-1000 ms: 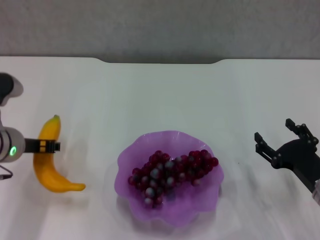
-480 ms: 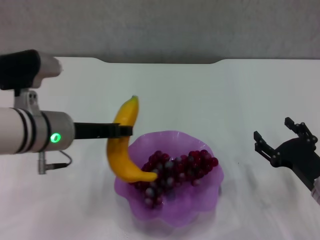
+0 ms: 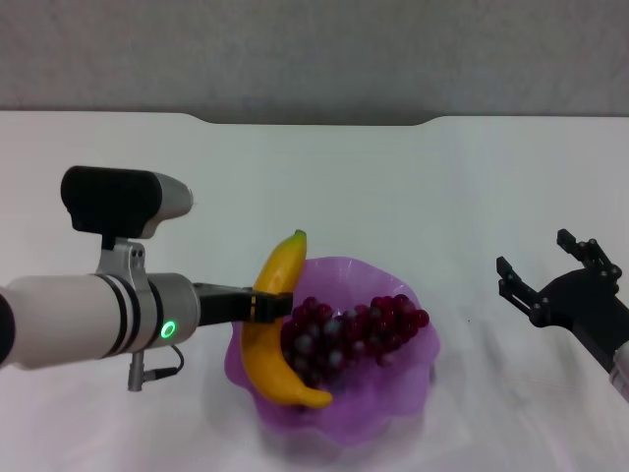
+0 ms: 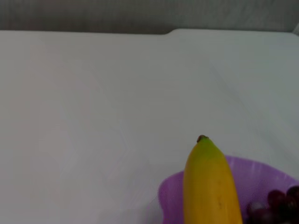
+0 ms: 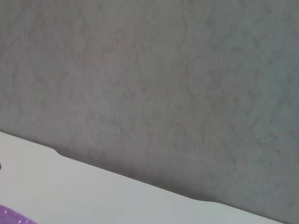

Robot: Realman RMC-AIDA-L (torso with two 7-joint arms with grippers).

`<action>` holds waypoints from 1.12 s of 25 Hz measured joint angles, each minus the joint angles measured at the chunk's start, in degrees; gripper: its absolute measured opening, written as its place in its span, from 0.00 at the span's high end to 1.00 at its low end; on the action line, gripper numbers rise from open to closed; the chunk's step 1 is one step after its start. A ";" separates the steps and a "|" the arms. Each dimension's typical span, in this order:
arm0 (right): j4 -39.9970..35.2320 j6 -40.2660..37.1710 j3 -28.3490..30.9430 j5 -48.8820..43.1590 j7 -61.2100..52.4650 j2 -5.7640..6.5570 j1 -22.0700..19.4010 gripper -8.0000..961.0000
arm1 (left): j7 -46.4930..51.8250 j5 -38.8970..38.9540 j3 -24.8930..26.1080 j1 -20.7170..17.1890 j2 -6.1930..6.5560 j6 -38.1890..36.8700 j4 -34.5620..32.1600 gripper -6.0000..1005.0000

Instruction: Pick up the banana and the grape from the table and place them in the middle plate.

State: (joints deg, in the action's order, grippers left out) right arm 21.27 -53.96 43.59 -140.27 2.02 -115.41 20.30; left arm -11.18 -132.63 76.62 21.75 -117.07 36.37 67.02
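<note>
The yellow banana [image 3: 272,324] is held by my left gripper [image 3: 263,305], which is shut on its middle. The banana hangs over the left side of the light purple scalloped plate [image 3: 388,405], its lower end still above the dish. The bunch of dark red grapes [image 3: 354,329] lies in the plate, right beside the banana. The left wrist view shows the banana's stem end [image 4: 208,177], the plate's rim [image 4: 261,170] and a few grapes [image 4: 275,207]. My right gripper [image 3: 550,273] is open and empty above the table to the right of the plate.
The white table [image 3: 324,187] has a notched far edge against a grey wall [image 3: 314,49]. The right wrist view shows the wall [image 5: 149,84], the table's edge and a corner of the plate [image 5: 11,217].
My left arm has carried the banana from the table's left side rightward and over the plate, then lowered it towards the grapes. The right arm has stayed still.
</note>
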 joint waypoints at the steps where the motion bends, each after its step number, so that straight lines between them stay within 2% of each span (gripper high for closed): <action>1: 0.00 0.02 0.00 0.00 0.00 0.00 0.01 0.08 | -0.06 -0.02 -0.51 0.01 0.00 -0.22 -0.24 0.47; 10: -0.60 0.09 0.00 0.00 0.00 -0.04 0.09 0.08 | -0.35 0.34 -3.24 0.04 0.00 -1.08 0.95 0.46; 17: -0.70 0.42 0.00 0.00 0.00 -0.08 0.11 0.08 | -0.68 -1.04 -2.63 -1.25 0.17 -1.02 5.89 0.25; 23: -0.50 0.42 0.00 0.00 0.00 -0.08 -0.10 0.08 | -0.86 -8.47 1.59 -6.39 0.20 -5.67 11.37 0.11; 28: -0.54 0.25 -0.10 0.75 0.00 -0.08 -0.11 0.08 | -3.39 -8.80 7.80 -8.79 0.22 -8.85 10.89 0.11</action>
State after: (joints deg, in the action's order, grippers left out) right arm 20.73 -53.71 43.49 -139.52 2.02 -115.49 20.20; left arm -14.57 -141.43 84.42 12.97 -116.85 27.52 77.91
